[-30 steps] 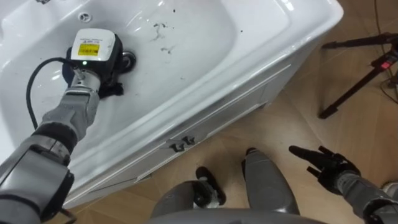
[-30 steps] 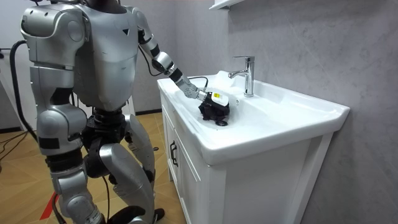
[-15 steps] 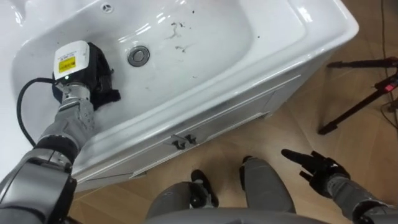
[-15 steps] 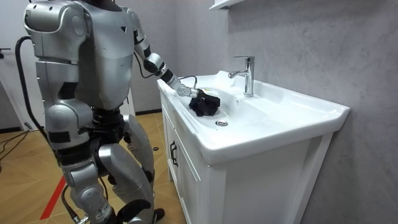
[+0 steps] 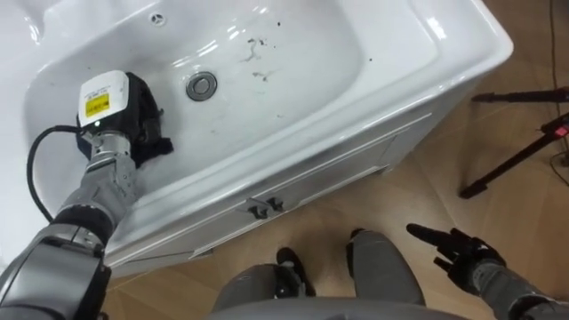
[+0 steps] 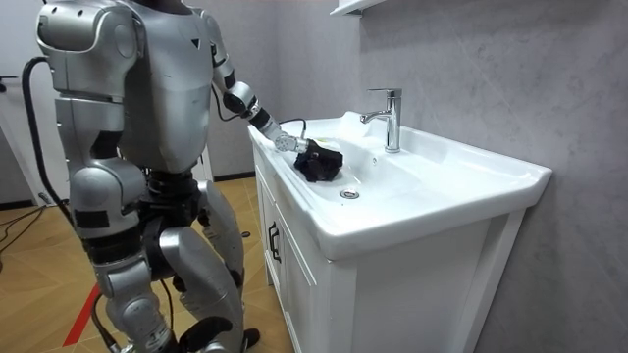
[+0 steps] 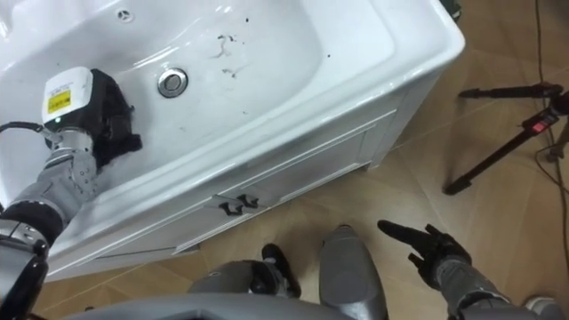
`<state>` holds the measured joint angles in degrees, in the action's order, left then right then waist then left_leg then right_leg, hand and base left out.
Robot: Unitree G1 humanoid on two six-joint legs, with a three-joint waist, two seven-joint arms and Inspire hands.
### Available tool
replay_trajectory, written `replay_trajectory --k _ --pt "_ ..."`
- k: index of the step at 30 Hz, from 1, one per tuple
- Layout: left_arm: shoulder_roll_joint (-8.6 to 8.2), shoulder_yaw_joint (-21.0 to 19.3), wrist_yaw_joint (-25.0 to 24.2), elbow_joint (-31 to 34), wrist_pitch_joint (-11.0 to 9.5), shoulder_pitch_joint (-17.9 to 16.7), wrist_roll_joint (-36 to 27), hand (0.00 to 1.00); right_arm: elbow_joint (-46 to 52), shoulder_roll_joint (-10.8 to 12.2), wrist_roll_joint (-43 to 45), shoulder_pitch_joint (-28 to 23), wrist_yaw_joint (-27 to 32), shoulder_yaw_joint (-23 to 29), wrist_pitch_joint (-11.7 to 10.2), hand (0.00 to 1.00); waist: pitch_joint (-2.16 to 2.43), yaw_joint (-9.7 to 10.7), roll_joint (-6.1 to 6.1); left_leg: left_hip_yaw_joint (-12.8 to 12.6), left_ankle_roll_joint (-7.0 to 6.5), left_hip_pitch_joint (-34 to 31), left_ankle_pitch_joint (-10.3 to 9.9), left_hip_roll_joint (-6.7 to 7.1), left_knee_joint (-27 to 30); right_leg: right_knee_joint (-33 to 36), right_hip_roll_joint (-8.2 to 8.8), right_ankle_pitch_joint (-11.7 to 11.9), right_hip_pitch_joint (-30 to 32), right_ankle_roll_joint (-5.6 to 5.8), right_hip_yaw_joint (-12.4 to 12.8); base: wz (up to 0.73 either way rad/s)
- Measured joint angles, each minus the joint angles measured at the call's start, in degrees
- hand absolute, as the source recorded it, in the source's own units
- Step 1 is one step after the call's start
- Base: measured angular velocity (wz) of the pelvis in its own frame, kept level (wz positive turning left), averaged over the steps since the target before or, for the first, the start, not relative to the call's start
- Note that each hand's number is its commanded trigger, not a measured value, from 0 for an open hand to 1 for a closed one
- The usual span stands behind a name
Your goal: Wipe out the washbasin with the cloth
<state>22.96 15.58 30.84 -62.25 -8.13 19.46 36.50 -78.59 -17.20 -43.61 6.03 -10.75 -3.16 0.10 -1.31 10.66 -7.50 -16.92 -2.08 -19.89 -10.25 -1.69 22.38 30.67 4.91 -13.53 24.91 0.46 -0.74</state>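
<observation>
— Over at the left end of the basin [image 5: 356, 53], what sits under you?

— My left hand [image 5: 111, 102] lies down in the bowl on one dark cloth [image 5: 153, 135], close to the left wall and the front slope. My fingers are buried in the dark cloth, so I cannot tell whether they curl or lie flat.

— How much room is there to sweep?

— Plenty toward my right: bare white bowl runs from the cloth past the single drain [image 5: 202, 86] to the far right wall. The drain is near the cloth but apart from it. Beyond the drain, toward the back wall, lies a small cluster of dark marks [image 5: 253, 49]; I cannot count them exactly. One overflow hole [image 5: 157, 18] sits in the back wall, and one faucet [image 6: 391, 118] stands on the rear ledge.

— And below the rim?

— One white cabinet [image 5: 338, 169] with two dark pulls [image 5: 265, 208] side by side. My right hand [image 5: 458, 252] hangs low over the wooden floor [image 5: 400, 204], well apart from the basin, fingers straight and spread. Two dark stand legs [image 5: 511, 162] cross the floor farther right.
</observation>
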Motion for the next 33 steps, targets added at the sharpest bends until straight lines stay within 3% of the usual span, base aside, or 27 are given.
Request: replay_trajectory --k 6,11,13,16,17,21,23,28,33 --pt "-1.41 0.10 -3.03 -0.14 -0.02 -0.45 -7.60 1.00 0.26 0.13 0.18 0.07 0.21 -0.05 0.06 0.00 0.32 -0.09 -0.08 0.21 0.34 1.03 0.26 -0.10 -0.78 -0.89 0.08 0.03 -1.29 -0.26 -0.90 0.03" --pt "-3.32 -0.33 -8.98 0.06 -0.04 0.37 -20.76 1.00 0.76 1.60 2.11 0.98 1.33 -0.74 0.05 0.00 0.55 -0.14 0.58 0.14 0.53 2.37 0.40 -0.03 -1.25 -1.02 0.16 -0.38 -2.47 -0.33 -0.96 0.00" --pt "-4.56 -2.25 -11.06 -0.01 -0.64 0.81 -25.94 1.00 0.81 1.79 3.01 1.43 1.99 -0.68 0.02 0.00 0.55 -0.05 0.93 0.34 0.53 2.84 0.42 0.03 -1.21 -1.01 0.30 -0.66 -3.03 -0.29 -1.13 0.04" --pt "-6.30 -2.86 -13.07 -0.09 -0.74 2.73 -32.79 1.00 0.82 2.21 3.73 1.80 3.14 -2.12 0.07 0.00 0.21 0.02 1.95 0.96 0.54 3.48 0.44 0.20 -1.05 -0.98 0.32 -0.74 -3.75 -0.23 -1.34 0.09" --pt "-6.93 -2.88 -13.89 -0.09 -0.76 3.35 -36.00 1.00 0.82 2.61 3.48 1.73 3.39 -2.64 0.29 0.00 0.32 0.06 2.47 1.34 0.54 3.72 0.45 0.32 -1.03 -1.00 0.32 -1.02 -3.98 0.07 -1.35 0.15" --pt "-8.89 -3.61 -15.25 -0.05 -0.96 6.24 -41.74 1.00 1.04 3.90 3.51 2.31 3.86 -3.42 1.20 0.00 0.17 0.21 4.19 1.98 0.27 3.23 0.62 0.51 -0.62 -0.90 1.02 -1.15 -3.98 0.38 -2.59 0.11" --pt "-9.86 -3.64 -15.83 -0.13 -0.98 8.35 -44.04 1.00 1.35 4.40 3.77 2.53 4.22 -3.66 2.01 0.00 -0.12 0.61 4.91 2.10 0.20 2.83 0.63 0.56 -0.04 -0.95 1.08 -1.07 -4.03 0.68 -2.65 0.10" --pt "-11.04 -3.46 -16.39 -0.83 -0.85 12.25 -50.65 1.00 2.94 5.16 3.88 3.08 4.75 -4.69 2.55 0.00 -0.64 3.23 4.90 3.26 -0.36 0.23 0.30 0.49 1.55 -0.82 0.95 -0.76 -2.75 1.40 -3.37 0.14" --pt "-11.20 -3.05 -17.72 -1.49 -0.65 14.49 -54.72 1.00 3.08 4.50 3.66 2.12 5.25 -4.61 2.51 0.00 -0.98 5.80 4.73 3.42 -0.72 -1.63 -0.58 0.22 3.36 0.57 0.94 -0.70 -1.33 0.98 -3.33 0.00"
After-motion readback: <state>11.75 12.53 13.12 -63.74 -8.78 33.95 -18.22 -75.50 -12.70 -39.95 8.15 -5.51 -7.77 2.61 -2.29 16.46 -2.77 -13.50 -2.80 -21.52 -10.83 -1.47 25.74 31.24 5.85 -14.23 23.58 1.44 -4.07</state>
